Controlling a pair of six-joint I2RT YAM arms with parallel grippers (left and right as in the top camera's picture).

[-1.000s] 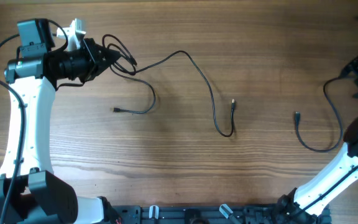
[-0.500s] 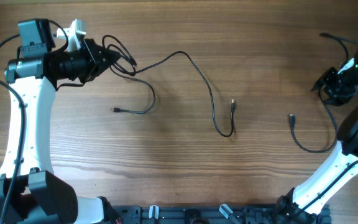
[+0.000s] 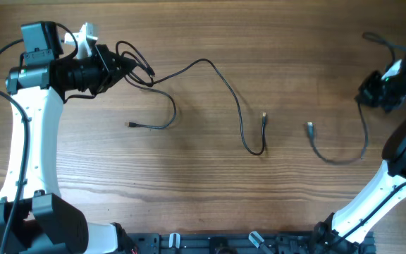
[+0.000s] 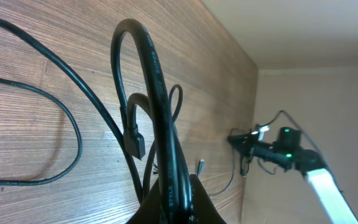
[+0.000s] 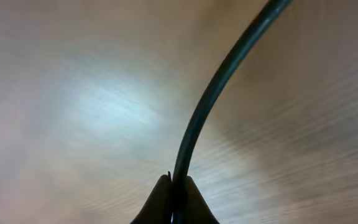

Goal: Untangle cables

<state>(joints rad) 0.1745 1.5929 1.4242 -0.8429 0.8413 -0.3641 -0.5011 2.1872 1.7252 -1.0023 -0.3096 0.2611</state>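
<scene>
**Operator:** What am I holding on the left?

**Spotter:** Your left gripper (image 3: 127,69) is pressed together on the cable bundle (image 3: 134,56), a knot of thin, glossy black cord. On your left wrist camera, a round cord with faint printing rises from between the fingertips in a tall hairpin loop. A long strand (image 3: 220,74) leaves the knot, arcs across the wood-grain table (image 3: 189,183), dips into a narrow U and ends at a small plug (image 3: 264,115). A short strand (image 3: 169,113) curls down to another plug (image 3: 131,125).

**Operator:** And the right?

**Spotter:** Your right gripper (image 3: 367,93) pinches the separate cable (image 5: 212,93), with its jaws closed on it. The smooth cord runs straight out from between the tips. From there it hangs in a wide loop on the table and ends at its own plug (image 3: 309,127), well apart from the bundle.

**Operator:** What's changed?

**Spotter:** A second ago your right jaws stood spread, and now they are closed. The arm has come in from the table edge, and that plug has slid left towards the centre. The left side lies as before.
</scene>
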